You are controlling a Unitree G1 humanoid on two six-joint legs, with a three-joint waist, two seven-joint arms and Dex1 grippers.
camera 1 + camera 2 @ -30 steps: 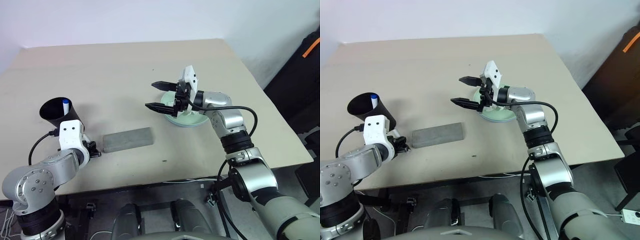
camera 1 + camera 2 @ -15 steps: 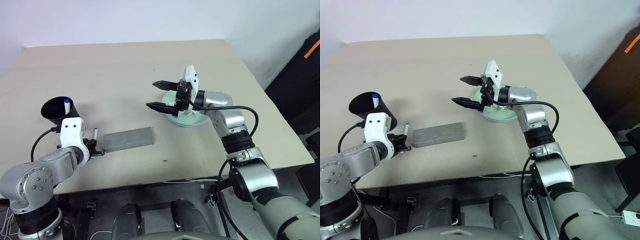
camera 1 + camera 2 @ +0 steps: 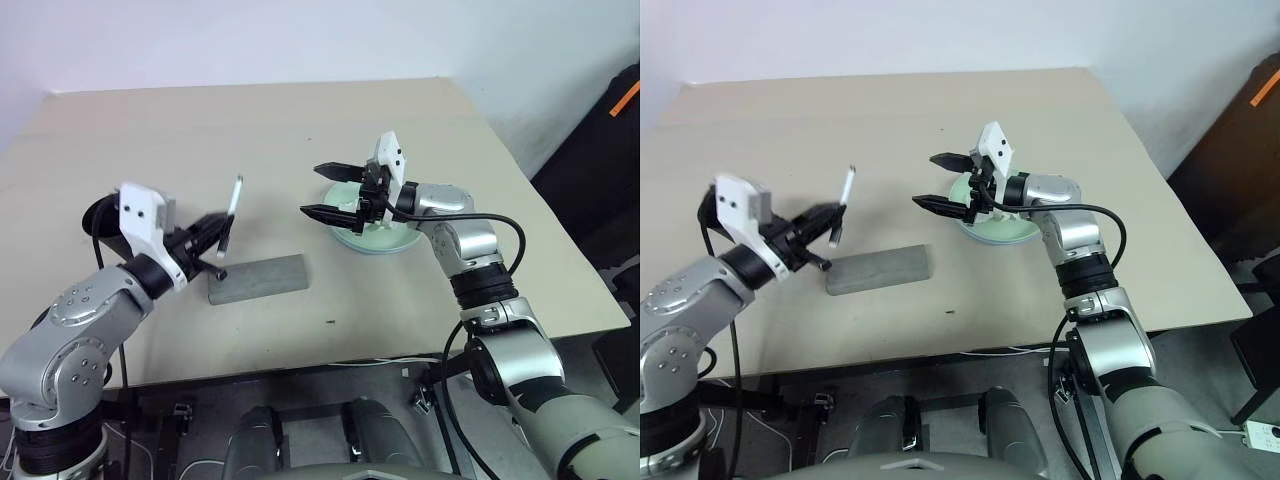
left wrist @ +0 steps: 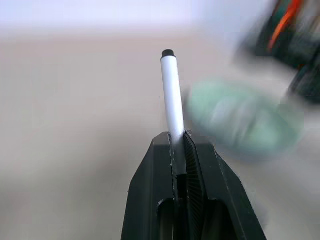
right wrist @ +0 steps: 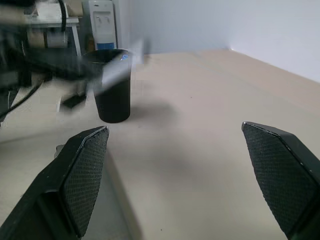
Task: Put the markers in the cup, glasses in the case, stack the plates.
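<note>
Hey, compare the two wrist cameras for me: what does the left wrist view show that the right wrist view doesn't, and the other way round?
Left wrist view: the left gripper shut on the white marker, which sticks out past the fingers, with the green plate blurred beyond it.

Right wrist view: the right gripper wide open and holding nothing, the black cup standing upright with the blue-capped marker inside, and a water dispenser behind.

Both: the beige table, and the white marker, a blurred streak in front of the cup in the right wrist view.
</note>
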